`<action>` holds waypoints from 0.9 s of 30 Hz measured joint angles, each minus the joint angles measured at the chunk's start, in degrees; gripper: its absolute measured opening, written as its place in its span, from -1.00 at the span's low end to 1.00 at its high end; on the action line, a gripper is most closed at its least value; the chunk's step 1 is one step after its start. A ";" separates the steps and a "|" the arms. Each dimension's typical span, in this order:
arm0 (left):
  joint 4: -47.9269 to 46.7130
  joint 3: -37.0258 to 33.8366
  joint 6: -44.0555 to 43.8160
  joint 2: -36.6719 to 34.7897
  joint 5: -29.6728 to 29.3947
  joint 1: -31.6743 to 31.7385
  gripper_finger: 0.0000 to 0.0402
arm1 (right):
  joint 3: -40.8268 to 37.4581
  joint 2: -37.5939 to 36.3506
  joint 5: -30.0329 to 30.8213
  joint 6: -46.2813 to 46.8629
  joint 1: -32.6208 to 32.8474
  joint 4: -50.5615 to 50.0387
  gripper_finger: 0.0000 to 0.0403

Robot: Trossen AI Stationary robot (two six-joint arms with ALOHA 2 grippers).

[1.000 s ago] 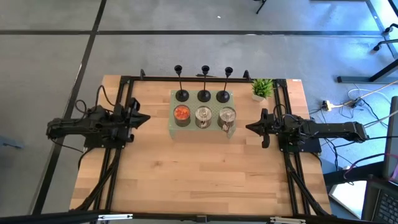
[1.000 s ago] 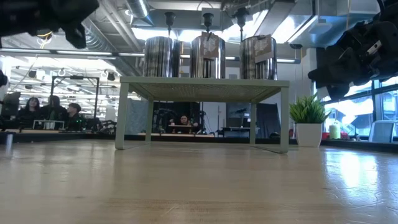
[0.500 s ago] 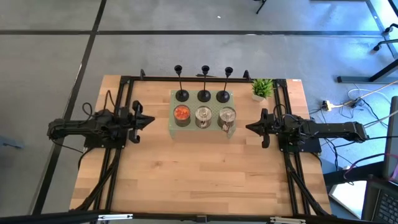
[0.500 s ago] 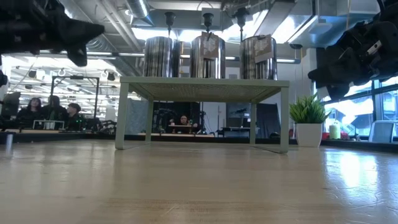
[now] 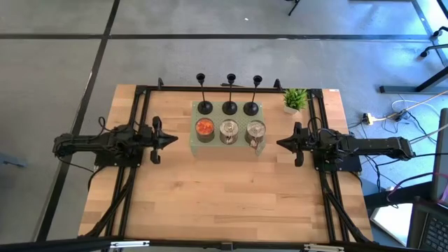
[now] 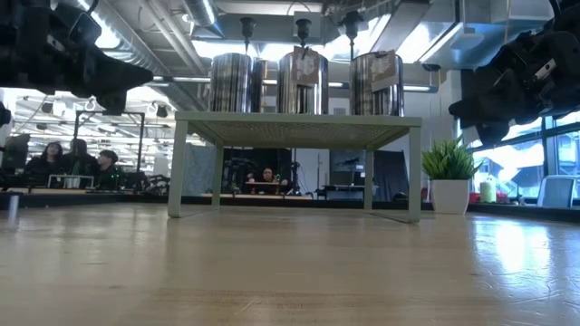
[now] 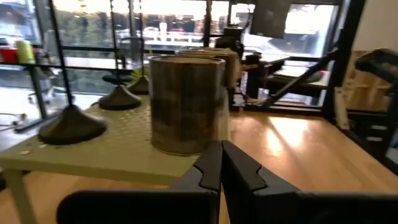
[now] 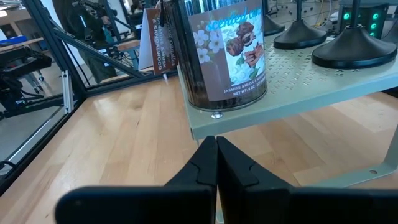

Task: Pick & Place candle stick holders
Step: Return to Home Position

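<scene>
Three black candle stick holders [image 5: 204,106] [image 5: 230,107] [image 5: 251,108] stand upright by their round bases along the far row of a pale green perforated stand [image 5: 193,119]. The left wrist view shows all three bases [image 7: 71,124] [image 7: 120,98]; the right wrist view shows all three as well [image 8: 356,53] [image 8: 301,34]. My left gripper [image 5: 173,140] [image 7: 221,167] is shut and hovers level, left of the stand, holding nothing. My right gripper [image 5: 280,143] [image 8: 216,158] is shut and hovers right of the stand, also holding nothing.
Three tin cans [image 5: 204,129] [image 5: 229,131] [image 5: 255,131] fill the stand's near row, between the grippers and the holders. A small potted plant [image 5: 295,99] stands at the far right. The wooden table [image 5: 224,196] spreads bare toward its near edge. People sit in the room beyond [image 6: 77,158].
My left gripper has sunk and come level, its tip edging toward the stand's left side; it has stayed shut. The candle stick holders and cans stand as before.
</scene>
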 joint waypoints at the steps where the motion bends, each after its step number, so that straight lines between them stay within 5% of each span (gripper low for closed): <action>1: -0.12 0.00 -0.13 -0.06 0.75 0.00 -0.99 | 0.00 0.00 0.00 0.00 0.01 0.00 -1.00; 27: -0.81 0.00 -4.79 0.50 3.97 0.00 -0.99 | -0.01 0.00 0.00 -0.01 0.01 -0.02 -1.00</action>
